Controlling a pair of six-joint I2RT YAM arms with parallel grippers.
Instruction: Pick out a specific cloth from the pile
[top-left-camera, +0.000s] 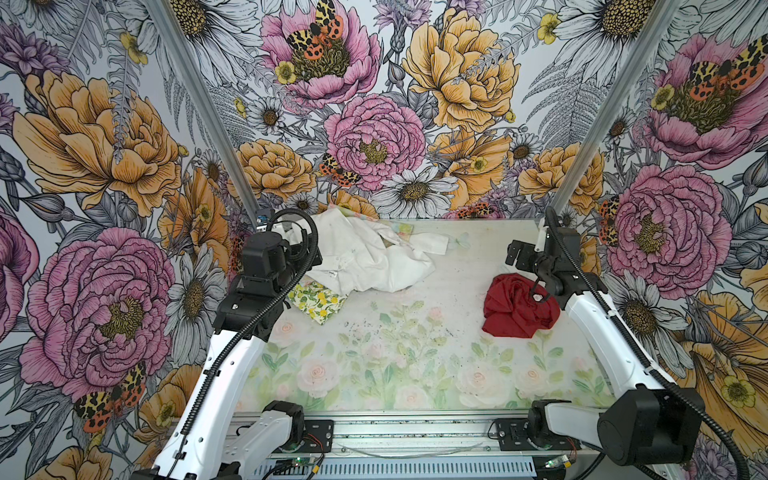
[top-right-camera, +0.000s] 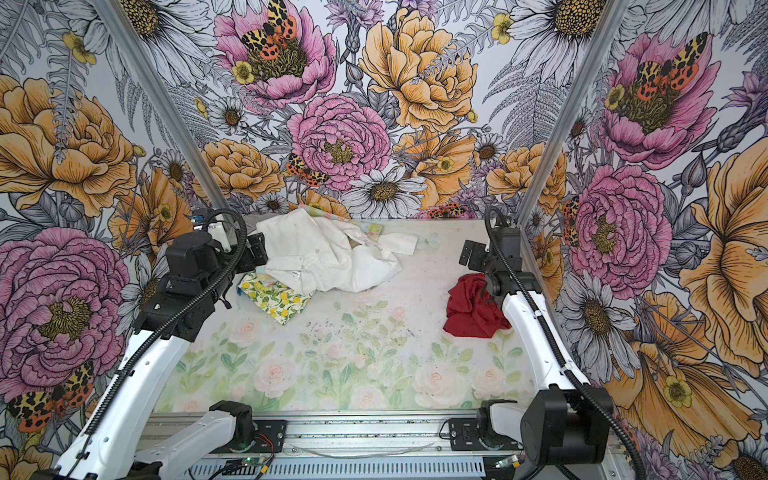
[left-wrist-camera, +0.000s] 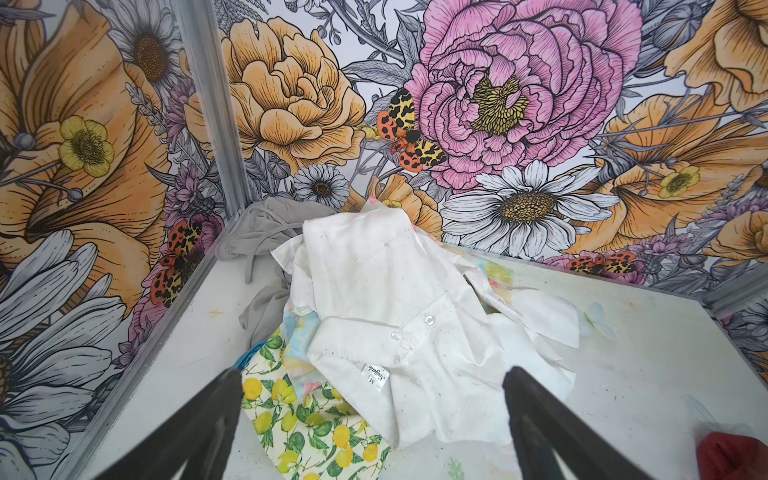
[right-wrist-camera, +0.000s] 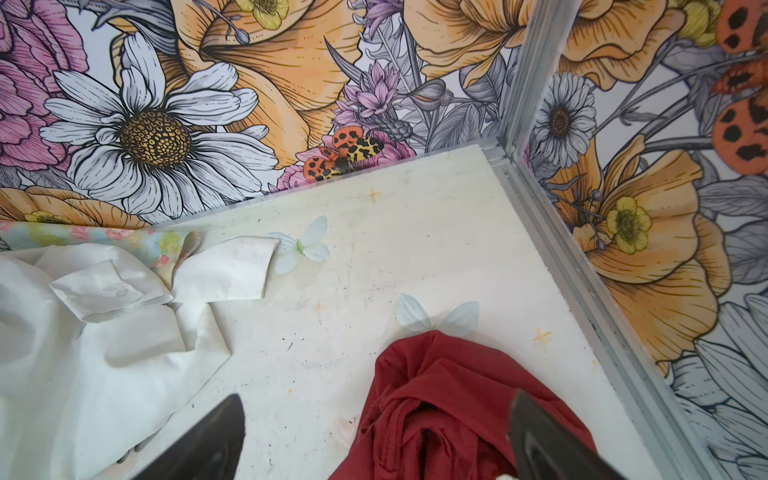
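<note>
Cloth (top-left-camera: 515, 309) crumpled, well apart from pile (top-left-camera: 365, 253); right tool (right-wrist-camera: 376, 397) spread wide above.

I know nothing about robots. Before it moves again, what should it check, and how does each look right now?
1. The red cloth lies apart from the pile: ok, alone on the table.
2. The right gripper is open: ok, jaws wide.
3. The red cloth is free of its fingers: ok, the fingers are well above it.
4. The left gripper is empty: ok, open above the white shirt.
</note>
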